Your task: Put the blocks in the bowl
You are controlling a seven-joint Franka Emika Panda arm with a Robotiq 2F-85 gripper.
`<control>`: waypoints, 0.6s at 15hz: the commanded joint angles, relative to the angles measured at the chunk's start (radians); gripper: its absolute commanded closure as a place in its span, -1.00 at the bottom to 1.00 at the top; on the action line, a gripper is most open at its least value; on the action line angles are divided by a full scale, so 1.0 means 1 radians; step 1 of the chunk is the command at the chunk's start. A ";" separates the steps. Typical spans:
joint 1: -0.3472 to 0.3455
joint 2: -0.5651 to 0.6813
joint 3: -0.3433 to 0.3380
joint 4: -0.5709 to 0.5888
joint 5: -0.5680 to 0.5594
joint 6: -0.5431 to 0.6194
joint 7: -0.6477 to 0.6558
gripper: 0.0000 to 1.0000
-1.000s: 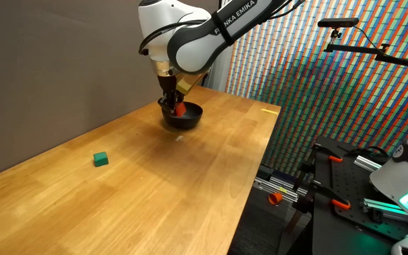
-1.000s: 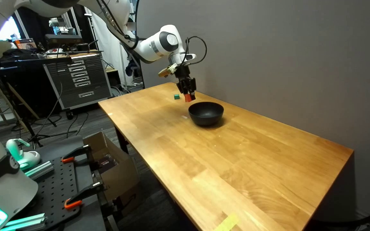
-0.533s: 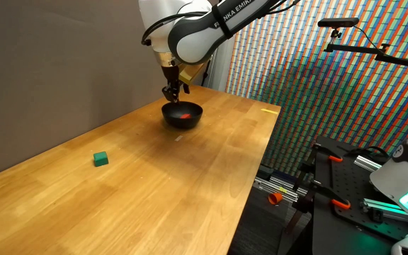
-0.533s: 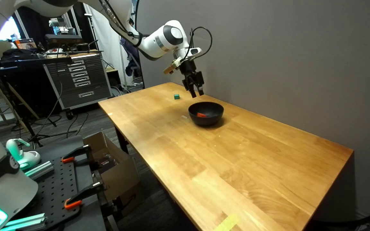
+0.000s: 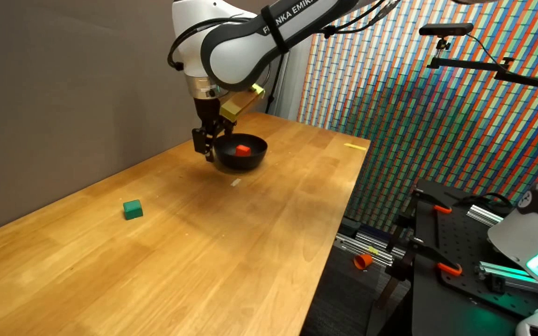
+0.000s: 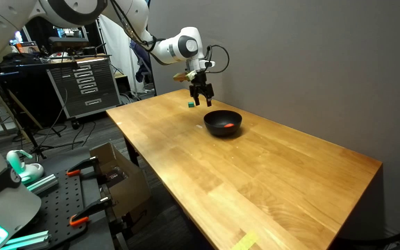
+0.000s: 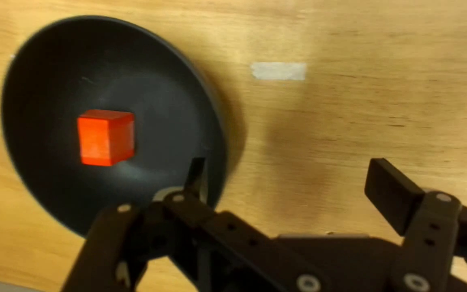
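Note:
The red block (image 7: 106, 138) rests inside the black bowl (image 7: 164, 101), tilted slightly in the wrist view. In both exterior views this block (image 5: 243, 150) shows within the bowl (image 6: 221, 131). The green block (image 5: 132, 210) sits by itself on the table near the wall; the wrist view does not take it in. My gripper (image 7: 286, 164) stands open with nothing between its fingers, wide apart over bare wood. One finger overlaps the bowl's edge as the wrist camera looks down. An exterior view places the gripper (image 6: 203, 103) above the table, between the bowl and the green block (image 6: 191, 104).
A grey wall (image 6: 290, 69) runs along the table's long side, close to the arm. A whitish tape piece (image 7: 279, 71) is stuck on the wooden table (image 5: 231, 242) beside the bowl. Yellow tape (image 5: 355, 146) marks the table further off.
The jaws, earlier closed on the red block at the bowl, have opened. The block has dropped into the bowl and shifted there. My gripper rose, then moved off towards the green block's side.

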 commanded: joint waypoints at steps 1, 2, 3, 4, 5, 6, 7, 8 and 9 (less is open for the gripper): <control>-0.016 0.113 0.068 0.163 0.083 -0.009 -0.116 -1.00; -0.011 0.141 0.079 0.199 0.095 -0.012 -0.142 -1.00; -0.005 0.172 0.092 0.242 0.105 -0.019 -0.174 -1.00; 0.003 0.201 0.100 0.281 0.110 -0.029 -0.199 -1.00; 0.008 0.231 0.111 0.321 0.116 -0.037 -0.231 -1.00; 0.013 0.258 0.123 0.362 0.123 -0.044 -0.264 -1.00; 0.021 0.284 0.128 0.398 0.124 -0.053 -0.288 -1.00; 0.020 0.312 0.154 0.442 0.111 -0.064 -0.308 -1.00; 0.027 0.336 0.163 0.479 0.108 -0.067 -0.332 -1.00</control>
